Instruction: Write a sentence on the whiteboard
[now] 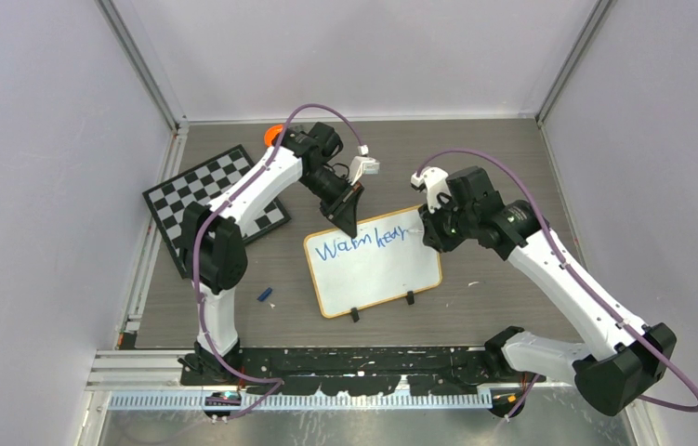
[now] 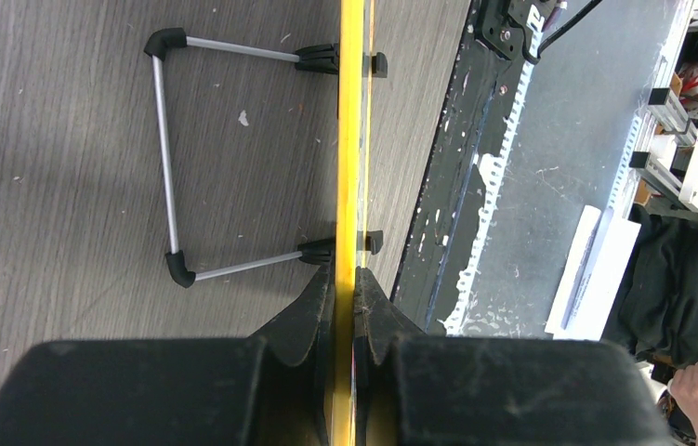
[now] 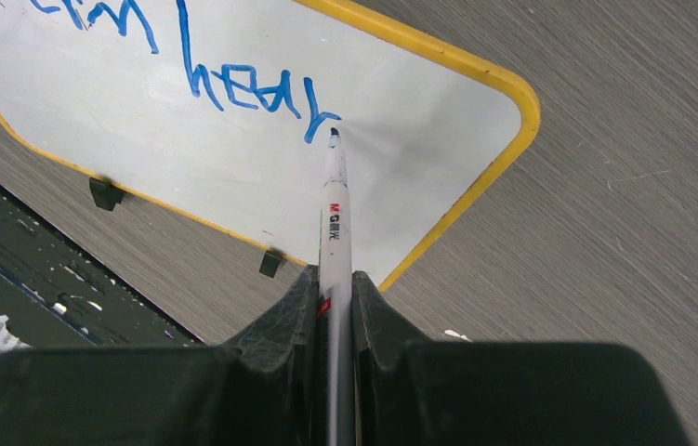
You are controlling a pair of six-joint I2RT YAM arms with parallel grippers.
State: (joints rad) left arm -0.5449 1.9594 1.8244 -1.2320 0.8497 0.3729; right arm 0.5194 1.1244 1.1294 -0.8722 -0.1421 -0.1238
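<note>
Jaws, left: the left gripper (image 2: 345, 279) is seen closed on the yellow rim of the whiteboard (image 2: 351, 139); the board edge is pinched between both fingers on its far side, left of centre.
Jaws, right: the right gripper (image 3: 334, 279) is seen closed on a marker (image 3: 334, 204), which is held lengthwise between the fingers with its tip pointing away from the wrist.
Board position: the whiteboard (image 1: 382, 279) is found on the table (image 1: 512, 297) between the two arms, propped at a tilt on a wire stand (image 2: 166, 158), with its two black feet toward the arm bases.
Writing done: the sentence (image 1: 363, 246) is begun in blue on one line; "Warm" and then "hear" are read (image 3: 233, 88).
Writing left: the second word is judged unfinished, and at least its ending is judged outstanding. Blank board is left below the line.
Progress estimate: the task is judged to be partly done, probably past halfway.
Tip versus script: the marker tip is seen just beside the end of the last blue stroke, near the board's far right corner. Contact with the surface cannot be confirmed.
Other items: a checkered board (image 1: 215, 200) is noted left of the whiteboard, and a small blue cap (image 1: 266, 295) lies on the table near its left edge.
</note>
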